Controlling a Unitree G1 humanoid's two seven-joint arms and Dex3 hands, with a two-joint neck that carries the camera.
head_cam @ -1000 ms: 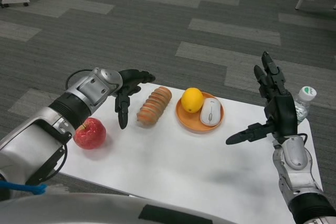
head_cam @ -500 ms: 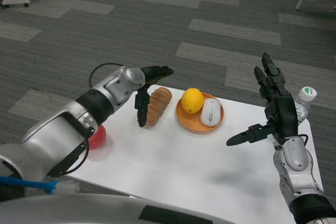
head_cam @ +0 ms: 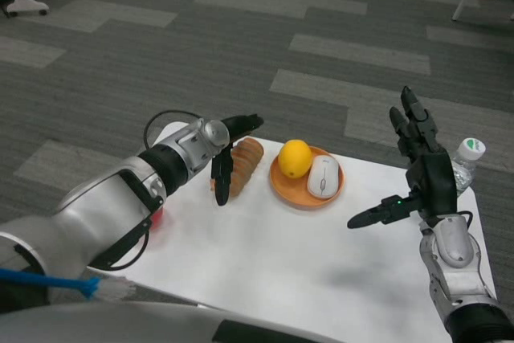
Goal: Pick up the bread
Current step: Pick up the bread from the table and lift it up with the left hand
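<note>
The bread point(head_cam: 241, 168) is a golden-brown ridged loaf lying on the white worktop point(head_cam: 321, 247) just left of an orange plate point(head_cam: 291, 190) that carries a lemon point(head_cam: 295, 158) and a white computer mouse point(head_cam: 323, 177). Its long axis runs from near-left to far-right. The left hand point(head_cam: 227, 154) straddles the loaf with fingers spread, one down its near side, not visibly gripping. The right hand point(head_cam: 418, 174) hovers open, fingers splayed, beside a bottle point(head_cam: 464, 158) whose label cannot be read.
</note>
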